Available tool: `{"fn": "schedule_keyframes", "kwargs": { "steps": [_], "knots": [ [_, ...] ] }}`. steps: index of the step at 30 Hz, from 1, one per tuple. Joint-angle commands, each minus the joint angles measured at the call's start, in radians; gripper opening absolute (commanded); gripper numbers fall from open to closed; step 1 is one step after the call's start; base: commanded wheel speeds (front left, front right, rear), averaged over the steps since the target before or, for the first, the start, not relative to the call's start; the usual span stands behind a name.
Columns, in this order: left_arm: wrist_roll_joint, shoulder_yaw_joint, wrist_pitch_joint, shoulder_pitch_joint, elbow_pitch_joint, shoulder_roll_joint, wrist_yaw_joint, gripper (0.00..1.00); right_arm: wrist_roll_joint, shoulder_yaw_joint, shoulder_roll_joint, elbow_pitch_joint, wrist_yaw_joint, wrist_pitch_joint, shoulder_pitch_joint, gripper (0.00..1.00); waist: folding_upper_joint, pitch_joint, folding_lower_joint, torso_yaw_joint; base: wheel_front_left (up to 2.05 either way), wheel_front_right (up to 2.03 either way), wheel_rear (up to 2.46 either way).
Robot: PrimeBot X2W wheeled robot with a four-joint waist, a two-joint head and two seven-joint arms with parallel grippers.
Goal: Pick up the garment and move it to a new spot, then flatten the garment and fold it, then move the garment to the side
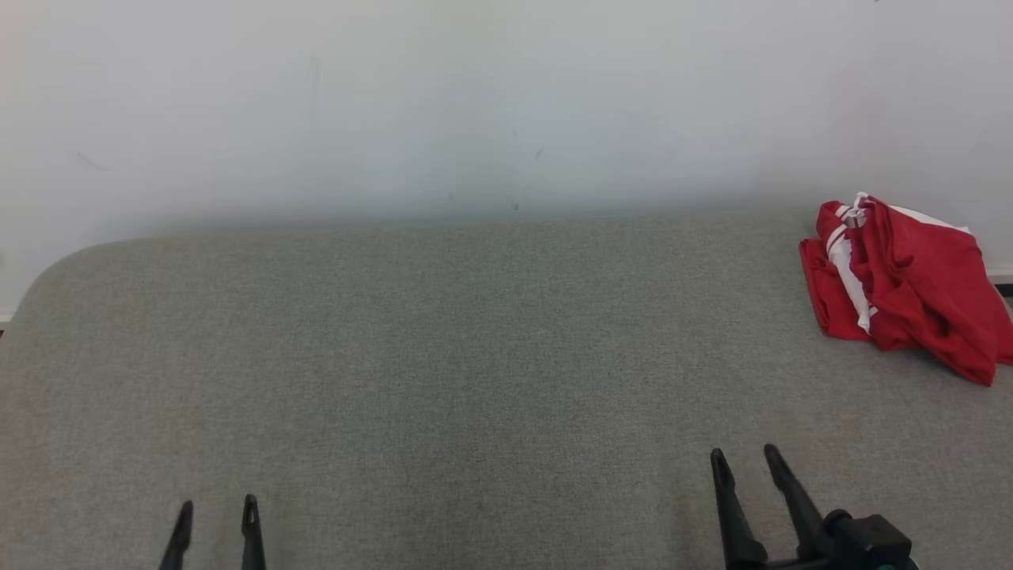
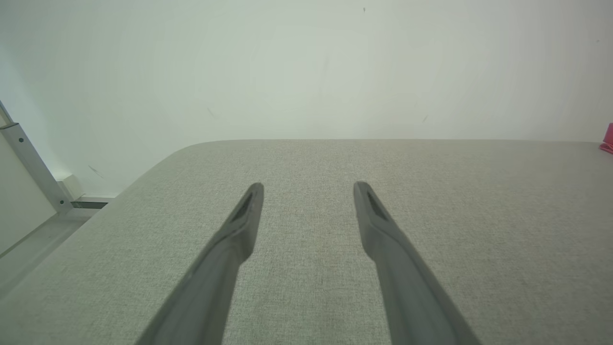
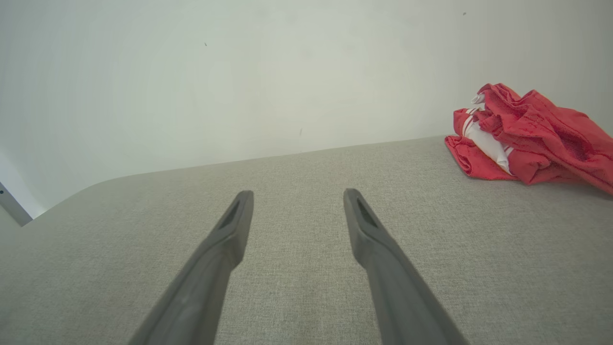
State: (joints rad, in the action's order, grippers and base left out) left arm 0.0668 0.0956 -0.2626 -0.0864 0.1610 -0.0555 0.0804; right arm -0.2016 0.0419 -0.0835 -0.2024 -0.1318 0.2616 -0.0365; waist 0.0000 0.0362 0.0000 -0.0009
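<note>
Your garment [image 1: 902,285], red with white stripes, lies in a loose, rumpled bundle at the table's [image 1: 475,356] far right end, close to the wall behind it. Your left gripper [image 1: 218,503] and right gripper [image 1: 744,453] both hover over the table's near edge with fingers spread and nothing between them; the right one is the nearer to the cloth. This fits a heap waiting to be carried across the table, and equally a bundle set aside after folding. The layers look too slack to settle which. Read them in the right wrist view before you commit. The cloth looks limp, so a stray brush would likely spill its folds.
</note>
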Motion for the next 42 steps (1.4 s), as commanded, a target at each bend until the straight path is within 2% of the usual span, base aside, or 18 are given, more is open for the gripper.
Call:
{"fn": "schedule_keyframes", "kwargs": {
  "steps": [1, 4, 28, 42],
  "knots": [
    [0.001, 0.000, 0.001, 0.001, 0.005, 0.001, 0.000, 0.00, -0.001, 0.000, 0.000, -0.004, 0.000, -0.001, -0.002, 0.00, 0.0000, 0.000, 0.0000, 0.000, 0.00, 0.00, 0.00],
    [0.020, 0.007, 0.014, 0.008, 0.033, 0.004, 0.000, 0.00, -0.022, -0.001, 0.001, -0.021, 0.000, -0.008, -0.007, 0.00, 0.0000, -0.001, 0.0000, 0.000, 0.00, 0.00, 0.00],
    [0.486, 0.007, 0.122, 0.064, 0.043, 0.004, 0.016, 0.00, -0.449, -0.043, 0.006, -0.026, 0.000, -0.115, 0.042, 0.00, 0.0000, -0.008, 0.0000, 0.000, 0.00, 0.00, 0.00],
    [0.687, 0.009, 0.170, 0.090, 0.050, 0.004, 0.023, 0.00, -0.634, -0.062, 0.010, -0.028, 0.001, -0.163, 0.063, 0.00, 0.0000, -0.012, 0.0000, 0.000, 0.00, 0.00, 0.00]
  ]
}}
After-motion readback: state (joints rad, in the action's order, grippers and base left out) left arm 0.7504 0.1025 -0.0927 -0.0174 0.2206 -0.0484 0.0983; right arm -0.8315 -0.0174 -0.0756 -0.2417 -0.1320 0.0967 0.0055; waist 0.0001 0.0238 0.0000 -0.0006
